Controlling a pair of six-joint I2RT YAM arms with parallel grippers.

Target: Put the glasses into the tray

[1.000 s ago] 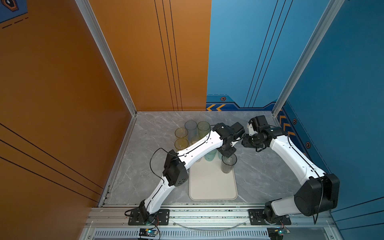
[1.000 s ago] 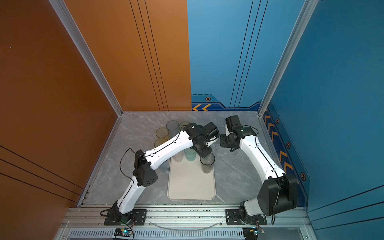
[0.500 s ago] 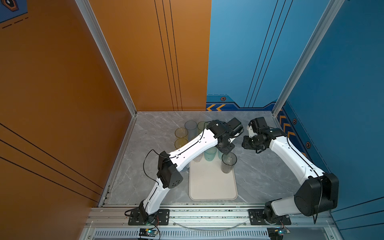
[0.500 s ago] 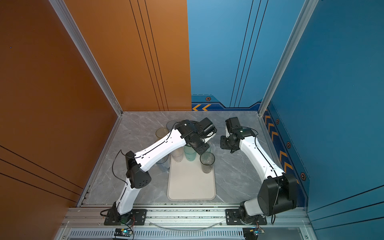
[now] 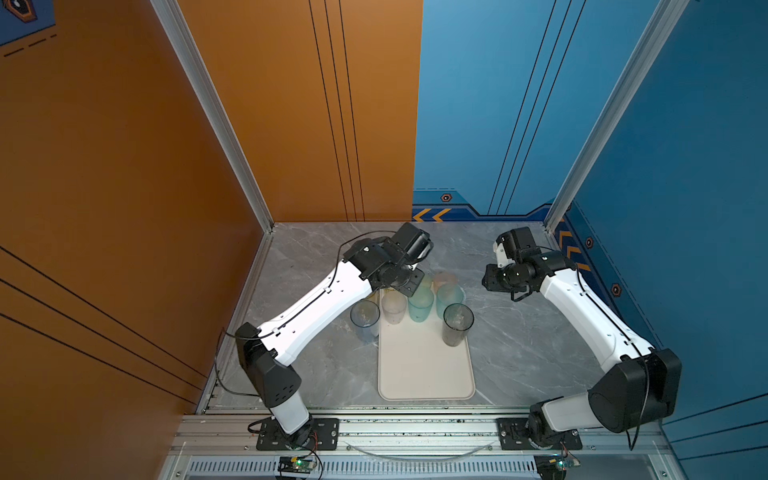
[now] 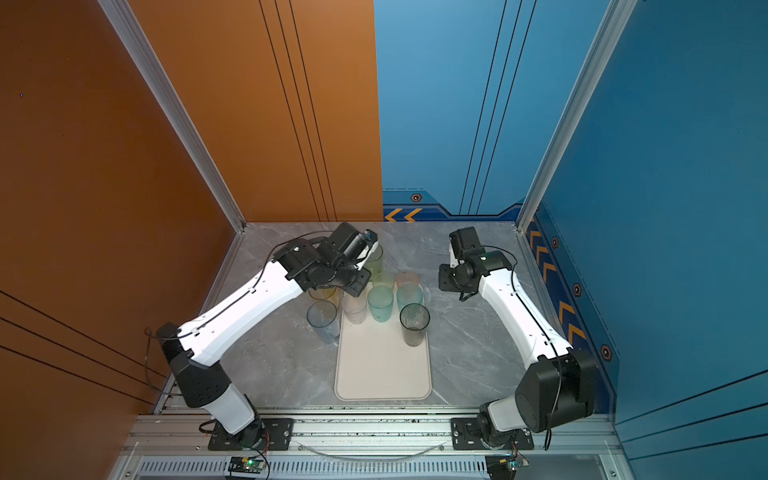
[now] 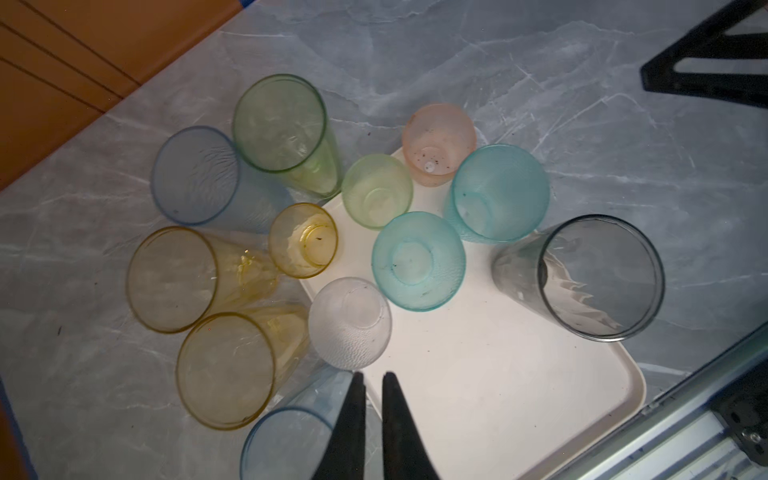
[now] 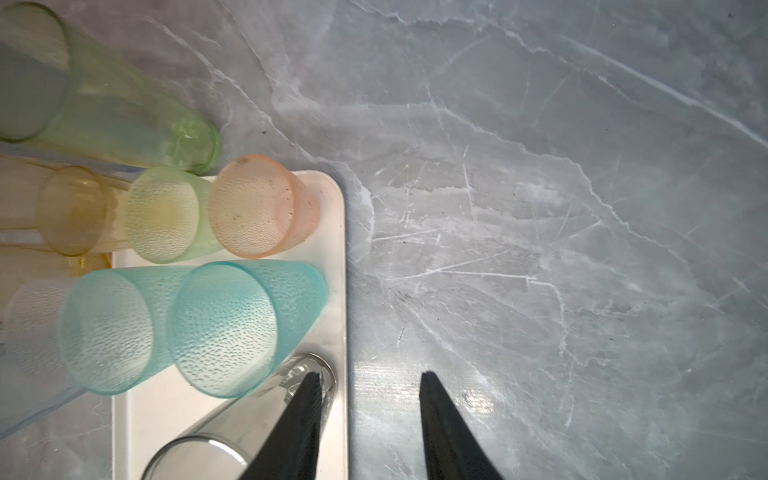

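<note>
Left gripper [image 7: 372, 376]: the fingers are nearly together with only a thin slit between them. It holds nothing and hangs above the far part of the tray.
Right gripper [image 8: 370, 376]: the fingers are spread with nothing between them. It is over the grey marble-patterned table [image 8: 540, 208], just outside the tray's rim.
Tray: the flat cream-white rectangular tray [image 7: 498, 395] lies under and beyond the left gripper's fingertips.
Just beyond the left fingertips: a frosted clear dimpled tumbler [image 7: 350, 323] stands upright in the tray.
Farther out in the tray: a frosted teal tumbler [image 7: 417, 261], a second frosted teal tumbler [image 7: 496, 193], a short frosted green tumbler [image 7: 377, 191] and a short frosted pink tumbler [image 7: 438, 143] at the far corner.
Near the right gripper: a tall smoky grey tumbler [image 8: 232, 415] stands in the tray by its rim, close to one finger.
Tray edge: a small yellow tumbler [image 7: 302, 240] sits at the rim. I cannot tell whether it is on or off the tray.
Off the tray, on the table: a tall clear blue tumbler [image 7: 286, 440] is just beside the left fingers. Farther away are two tall yellow tumblers [image 7: 226, 370], a wide blue tumbler [image 7: 195, 174] and a tall green tumbler [image 7: 278, 122].
Markings: orange chevron marks [image 5: 432, 215] sit on the blue wall [image 5: 498, 124], well beyond both grippers. The hexagon badge [image 5: 446, 198] above them is too small to read.
</note>
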